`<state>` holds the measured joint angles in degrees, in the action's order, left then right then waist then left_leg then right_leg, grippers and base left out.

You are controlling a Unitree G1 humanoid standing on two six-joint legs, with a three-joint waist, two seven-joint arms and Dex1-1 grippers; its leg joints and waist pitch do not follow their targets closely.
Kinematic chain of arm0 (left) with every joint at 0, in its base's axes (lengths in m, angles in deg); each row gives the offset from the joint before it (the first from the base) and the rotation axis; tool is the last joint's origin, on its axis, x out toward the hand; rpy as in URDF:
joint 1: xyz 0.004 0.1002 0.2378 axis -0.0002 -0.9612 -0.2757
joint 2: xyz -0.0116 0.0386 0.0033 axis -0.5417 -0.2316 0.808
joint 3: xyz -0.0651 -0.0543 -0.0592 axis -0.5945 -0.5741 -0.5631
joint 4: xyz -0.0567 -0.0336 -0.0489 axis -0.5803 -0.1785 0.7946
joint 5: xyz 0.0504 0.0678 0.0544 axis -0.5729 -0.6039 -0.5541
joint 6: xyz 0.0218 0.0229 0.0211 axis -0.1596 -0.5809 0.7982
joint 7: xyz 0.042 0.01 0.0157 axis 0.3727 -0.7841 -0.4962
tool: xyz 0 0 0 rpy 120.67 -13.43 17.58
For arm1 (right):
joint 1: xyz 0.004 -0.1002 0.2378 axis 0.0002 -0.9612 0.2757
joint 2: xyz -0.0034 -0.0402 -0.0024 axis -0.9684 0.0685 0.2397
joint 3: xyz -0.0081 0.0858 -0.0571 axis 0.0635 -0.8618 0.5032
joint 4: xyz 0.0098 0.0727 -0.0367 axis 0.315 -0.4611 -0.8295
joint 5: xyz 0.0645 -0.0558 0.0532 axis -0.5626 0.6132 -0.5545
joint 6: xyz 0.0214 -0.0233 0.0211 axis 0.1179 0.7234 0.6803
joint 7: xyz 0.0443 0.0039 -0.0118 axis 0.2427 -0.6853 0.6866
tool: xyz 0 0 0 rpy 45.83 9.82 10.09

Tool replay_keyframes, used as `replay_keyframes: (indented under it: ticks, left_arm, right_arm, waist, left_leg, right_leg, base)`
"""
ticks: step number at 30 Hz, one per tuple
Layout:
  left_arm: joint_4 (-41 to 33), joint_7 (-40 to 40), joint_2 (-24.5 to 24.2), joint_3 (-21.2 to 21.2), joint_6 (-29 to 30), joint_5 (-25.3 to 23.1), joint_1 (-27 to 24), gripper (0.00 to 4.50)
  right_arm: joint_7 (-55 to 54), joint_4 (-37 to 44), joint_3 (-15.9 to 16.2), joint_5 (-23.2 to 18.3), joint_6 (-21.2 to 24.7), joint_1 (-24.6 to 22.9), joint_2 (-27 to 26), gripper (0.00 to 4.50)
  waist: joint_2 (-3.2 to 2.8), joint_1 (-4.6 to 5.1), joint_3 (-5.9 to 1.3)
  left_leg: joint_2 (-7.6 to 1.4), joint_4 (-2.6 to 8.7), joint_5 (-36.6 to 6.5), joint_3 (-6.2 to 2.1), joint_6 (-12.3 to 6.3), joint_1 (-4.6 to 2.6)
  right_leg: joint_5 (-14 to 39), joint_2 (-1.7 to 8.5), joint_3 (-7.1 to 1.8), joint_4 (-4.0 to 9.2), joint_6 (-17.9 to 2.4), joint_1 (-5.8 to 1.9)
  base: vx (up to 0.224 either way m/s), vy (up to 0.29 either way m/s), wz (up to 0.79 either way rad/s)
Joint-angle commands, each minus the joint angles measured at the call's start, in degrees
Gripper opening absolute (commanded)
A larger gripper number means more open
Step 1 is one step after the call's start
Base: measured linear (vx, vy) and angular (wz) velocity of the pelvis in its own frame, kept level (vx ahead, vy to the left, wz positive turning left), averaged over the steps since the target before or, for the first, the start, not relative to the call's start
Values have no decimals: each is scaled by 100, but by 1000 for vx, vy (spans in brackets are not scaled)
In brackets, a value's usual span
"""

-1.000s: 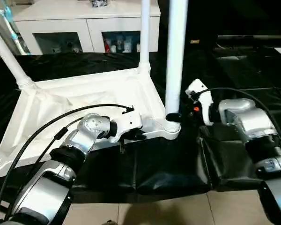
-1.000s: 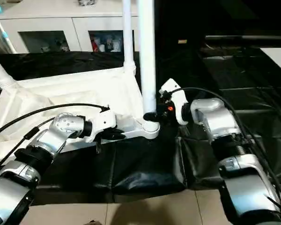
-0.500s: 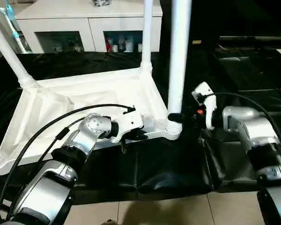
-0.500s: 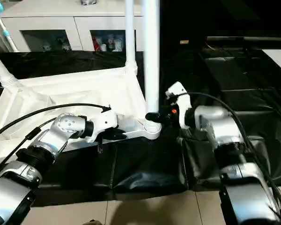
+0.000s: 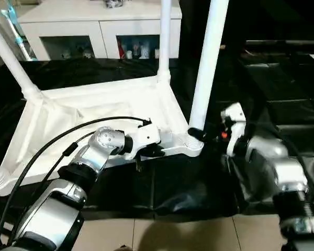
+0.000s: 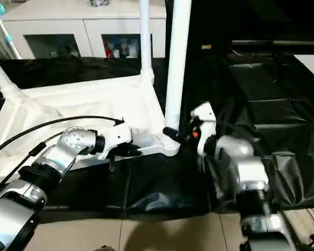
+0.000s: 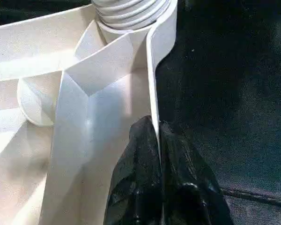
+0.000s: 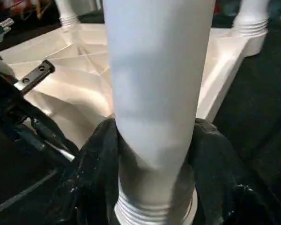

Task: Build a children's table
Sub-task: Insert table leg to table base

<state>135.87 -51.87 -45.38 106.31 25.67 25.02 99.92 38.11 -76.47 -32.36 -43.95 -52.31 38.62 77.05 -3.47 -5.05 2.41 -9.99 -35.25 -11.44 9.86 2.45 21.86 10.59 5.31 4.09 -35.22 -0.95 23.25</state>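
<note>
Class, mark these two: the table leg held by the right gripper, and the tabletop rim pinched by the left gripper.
table leg [image 5: 205, 78], left eye view, mid-shaft.
tabletop rim [image 7: 155, 84], left wrist view, thin edge above the fingers.

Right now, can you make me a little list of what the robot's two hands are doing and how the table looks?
table top: white table top lies upside down on the black cover
left gripper: fingers shut on the table top's rim
right gripper: fingers clasp the near leg just above its corner socket
near leg: tilted, not straight up
other legs: far leg upright, left leg leaning
behind: white cabinet
</note>
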Motion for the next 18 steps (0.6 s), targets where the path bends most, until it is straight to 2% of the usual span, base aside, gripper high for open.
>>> replay_keyframes:
  ticks: [1,6,7,9,11,13,15,16,17,18]
  left_arm:
    - [-32,-49,-1,106,-104,-118,32,0]
    - [-16,-51,2,107,-107,-119,26,0]
    - [6,-59,7,112,-114,-122,36,0]
    - [17,-66,10,113,-117,-123,44,0]
    - [49,-78,7,114,-130,-129,71,0]
    - [56,-77,7,114,-133,-131,79,0]
    - [55,-75,6,109,-134,-128,84,0]
    - [45,-68,12,106,-127,-125,79,0]
    - [30,-56,22,103,-116,-122,71,0]
    - [19,-50,23,101,-112,-120,58,0]
  right_arm:
    - [-200,-112,5,61,197,-275,-141,186]
    - [-421,15,-197,-150,226,-499,-308,186]
    - [-499,54,-186,-147,240,-616,-304,186]
    - [-522,81,-158,-125,259,-661,-283,186]
    - [-381,177,68,40,425,-699,-120,186]
    - [-340,213,157,131,458,-712,-63,186]
    - [-202,310,459,388,443,-764,123,186]
    - [-52,416,682,521,438,-818,273,186]
    - [91,535,888,633,459,-873,420,186]
    - [118,598,962,670,488,-886,473,186]
  waist:
    - [-7,37,-367]
    - [-37,46,-357]
    - [-55,44,-366]
    - [-50,44,-368]
    - [-46,41,-367]
    - [-50,40,-352]
    - [-42,43,-346]
    - [35,53,-337]
    - [34,44,-327]
    - [5,36,-315]
  left_leg:
    - [-290,475,-1152,-97,-194,-85]
    - [-297,505,-1336,-103,-103,-111]
    - [-292,507,-1247,-105,-109,-111]
    - [-285,505,-1183,-99,-135,-110]
    - [-276,498,-1132,-95,-156,-104]
    - [-278,508,-1160,-95,-162,-100]
    - [-274,511,-1229,-95,-135,-104]
    - [-271,517,-1220,-87,-146,-99]
    - [-274,524,-1250,-88,-152,-106]
    - [-277,532,-1314,-87,-142,-119]
  right_leg:
    - [689,347,-241,409,-1396,-342]
    - [802,349,-252,441,-1337,-329]
    - [664,345,-250,430,-1345,-340]
    - [596,346,-249,426,-1350,-350]
    - [592,346,-249,428,-1338,-359]
    - [755,347,-248,446,-1284,-361]
    - [930,346,-251,469,-1239,-358]
    - [985,337,-252,483,-1203,-365]
    - [1179,344,-256,495,-1144,-363]
    - [1388,349,-263,517,-1078,-349]
  base:
    - [0,0,0]
    - [0,0,0]
    - [0,0,0]
    - [0,0,0]
    - [0,0,0]
    - [0,0,0]
    - [0,0,0]
    - [0,0,0]
    - [0,0,0]
    - [0,0,0]
